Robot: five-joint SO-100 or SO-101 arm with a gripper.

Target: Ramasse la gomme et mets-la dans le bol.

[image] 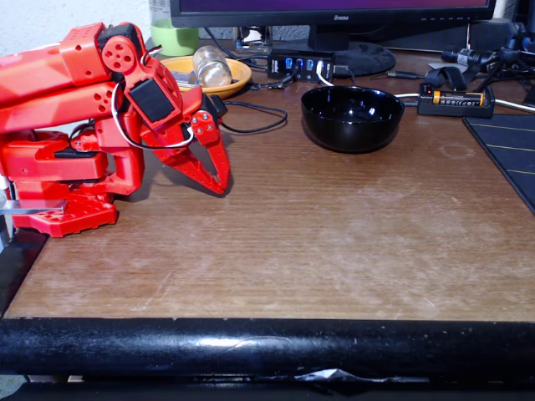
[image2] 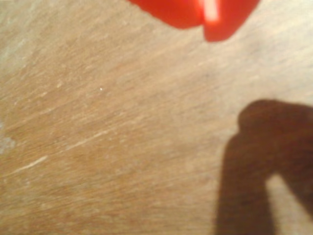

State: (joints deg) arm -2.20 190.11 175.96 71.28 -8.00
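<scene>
the bowl [image: 352,118] sits toward the back of the table [image: 318,242], right of centre in the fixed view, upright and black with a glossy inside; i can make out no eraser in it or on the wood. one bowl, one arm.

around the bowl the wood is bare in front and to both sides, with a wide open stretch running forward to the black padded front edge [image: 267,347]. just behind it lie a usb hub [image: 301,63] and the monitor foot [image: 355,57]; to its right, near but apart, a black holder with one orange battery [image: 456,99], and further right a dark mat [image: 506,154] reaching the table's right edge. a black cable [image: 255,117] loops between bowl and arm.

the red arm [image: 75,125] is folded at the left edge, the gripper [image: 219,185] pointing down with its tip close to the wood, well apart from the bowl. the jaws look closed, holding nothing visible. in the wrist view the red fingertips [image2: 230,22] meet at the top, over scratched bare wood and a dark shadow [image2: 259,166].

behind the arm: one yellow dish [image: 230,83] with one glass jar [image: 211,65] lying in it, one green cup [image: 175,35].
</scene>
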